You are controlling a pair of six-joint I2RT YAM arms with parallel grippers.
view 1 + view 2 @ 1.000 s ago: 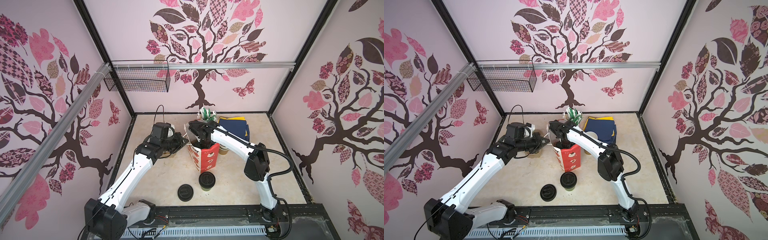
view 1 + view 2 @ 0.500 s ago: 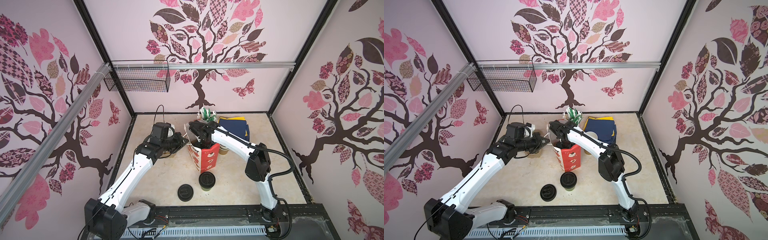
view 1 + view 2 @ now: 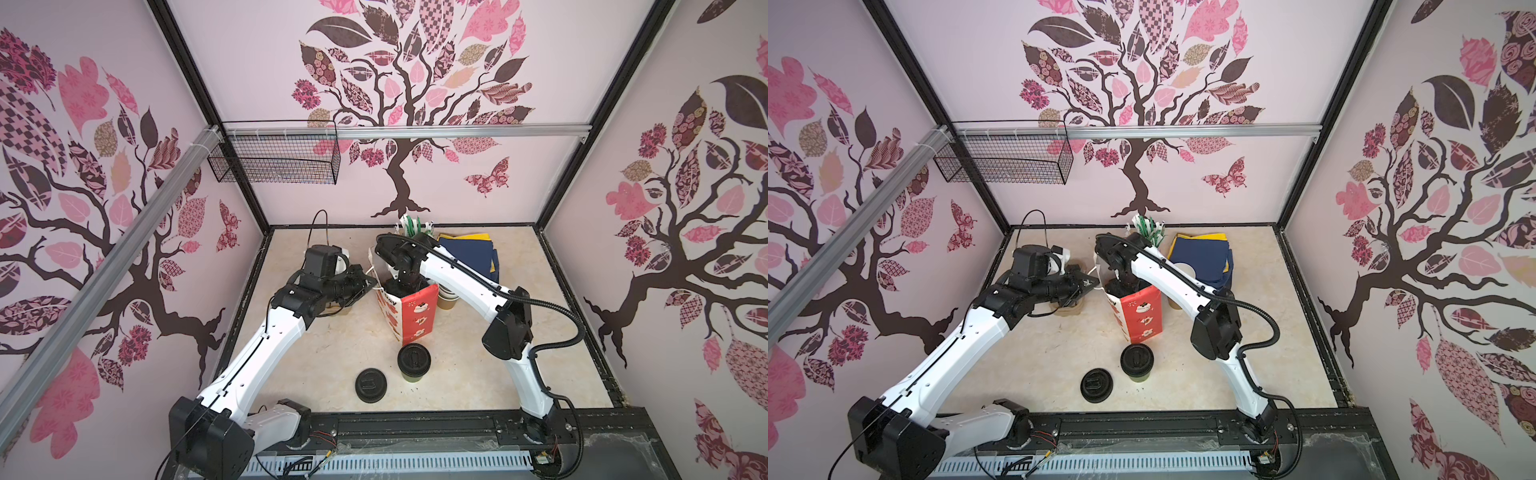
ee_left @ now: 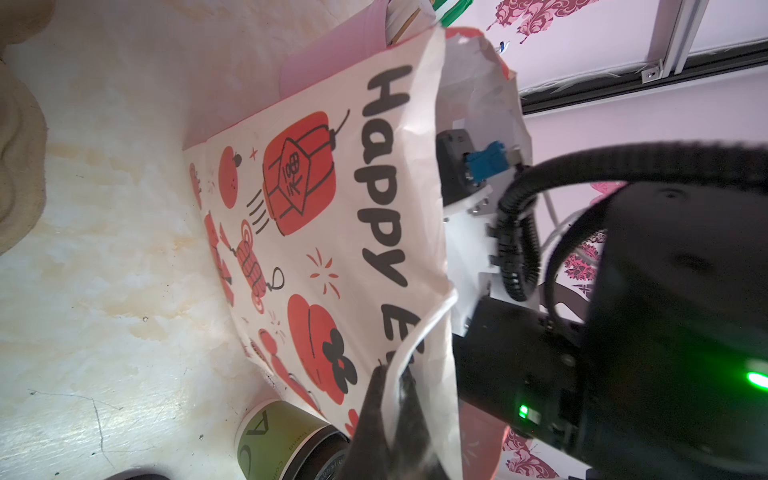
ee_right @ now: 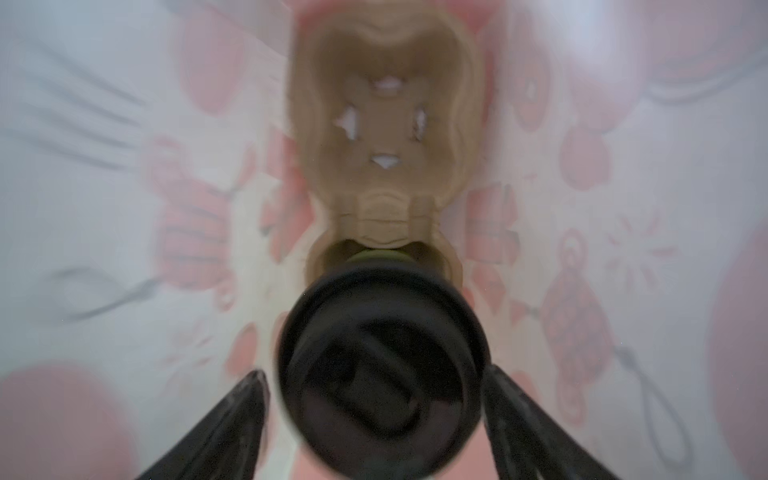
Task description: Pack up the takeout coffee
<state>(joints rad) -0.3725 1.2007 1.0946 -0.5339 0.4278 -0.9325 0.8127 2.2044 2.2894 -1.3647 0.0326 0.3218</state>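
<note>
The red-and-white paper bag (image 3: 409, 316) (image 3: 1140, 316) stands upright mid-table. My left gripper (image 4: 392, 374) (image 3: 368, 284) is shut on its white cord handle and pulls the mouth wide. My right arm reaches down into the bag, so its fingers are hidden in both top views. In the right wrist view one takeout coffee cup, showing its black lid (image 5: 380, 365), sits in a pocket of the beige carrier (image 5: 382, 124) at the bag's bottom. My right gripper (image 5: 376, 372) is open, its fingers (image 5: 249, 407) just clear of the lid. A second lidded cup (image 3: 413, 361) (image 3: 1136, 360) (image 4: 286, 440) stands in front of the bag.
A loose black lid (image 3: 371, 385) lies near the front edge. Behind the bag are a blue-and-yellow paper stack (image 3: 469, 253), stacked cups (image 3: 446, 297) and green-white stirrers (image 3: 413, 226). A beige pulp piece (image 3: 1067, 309) lies under my left wrist. A wire basket (image 3: 274, 158) hangs on the back wall.
My right gripper's jaws have spread wider, coming off the cup inside the bag. My right arm has risen a little; my left arm and the bag stay where they were.
</note>
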